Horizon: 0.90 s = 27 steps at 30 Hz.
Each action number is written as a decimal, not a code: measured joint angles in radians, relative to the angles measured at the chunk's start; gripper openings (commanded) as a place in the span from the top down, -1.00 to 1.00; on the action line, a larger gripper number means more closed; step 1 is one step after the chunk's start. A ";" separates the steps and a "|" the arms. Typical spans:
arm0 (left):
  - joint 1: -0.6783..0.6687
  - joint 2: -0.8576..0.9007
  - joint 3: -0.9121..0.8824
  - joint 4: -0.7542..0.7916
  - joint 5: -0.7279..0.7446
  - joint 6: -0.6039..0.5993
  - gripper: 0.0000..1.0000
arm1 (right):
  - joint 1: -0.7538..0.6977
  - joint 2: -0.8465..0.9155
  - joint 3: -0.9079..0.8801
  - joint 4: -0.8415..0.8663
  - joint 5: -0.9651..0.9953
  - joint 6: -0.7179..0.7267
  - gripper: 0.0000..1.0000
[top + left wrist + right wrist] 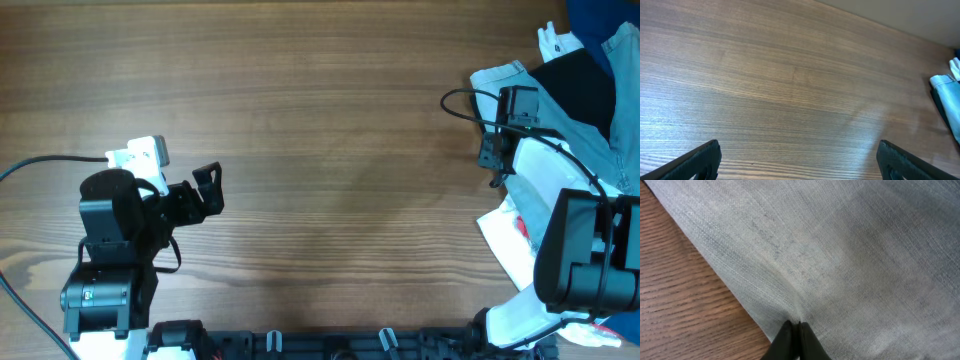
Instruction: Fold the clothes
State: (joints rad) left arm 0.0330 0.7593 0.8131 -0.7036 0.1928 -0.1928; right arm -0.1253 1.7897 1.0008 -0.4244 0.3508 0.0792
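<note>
A plain brown wooden table [340, 120] fills the view, bare across its middle and left. The pair of light blue, faded denim shorts [850, 255] lies bunched in a heap at the far right edge of the table, not yet spread out. The right gripper [796, 330] has its two black fingers pressed together on a small pucker of the denim near the cloth's edge, so it appears to be holding the shorts. The left gripper [205, 190] hangs over bare wood at the lower left, well apart from the heap, its fingers spread wide and holding nothing.

The step in hand looks like the very first one: taking hold of the shorts to bring them out onto the open wood. The next move probably calls for pulling them leftward and flattening them before any fold.

A black garment [580, 80] lies on the heap, and a dark blue cloth [600, 15] sits at the top right corner. Either may drag along with the denim.
</note>
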 measured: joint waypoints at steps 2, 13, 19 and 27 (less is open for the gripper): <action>0.000 0.000 0.000 0.000 0.000 0.000 -1.00 | 0.000 0.000 0.000 0.000 0.007 0.000 0.92; 0.000 0.000 0.000 0.000 0.000 0.000 -0.99 | 0.087 -0.177 0.054 -0.051 -0.004 -0.047 0.91; 0.000 0.000 0.000 0.000 0.000 0.000 -1.00 | 0.415 -0.418 0.144 0.026 -0.031 -0.105 0.92; 0.000 0.000 0.000 0.003 0.000 0.000 -1.00 | 0.505 -0.341 0.146 -0.075 0.149 -0.031 -0.56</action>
State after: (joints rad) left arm 0.0330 0.7593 0.8131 -0.7010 0.1932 -0.1928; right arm 0.3801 1.4483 1.1469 -0.4992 0.4995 0.0483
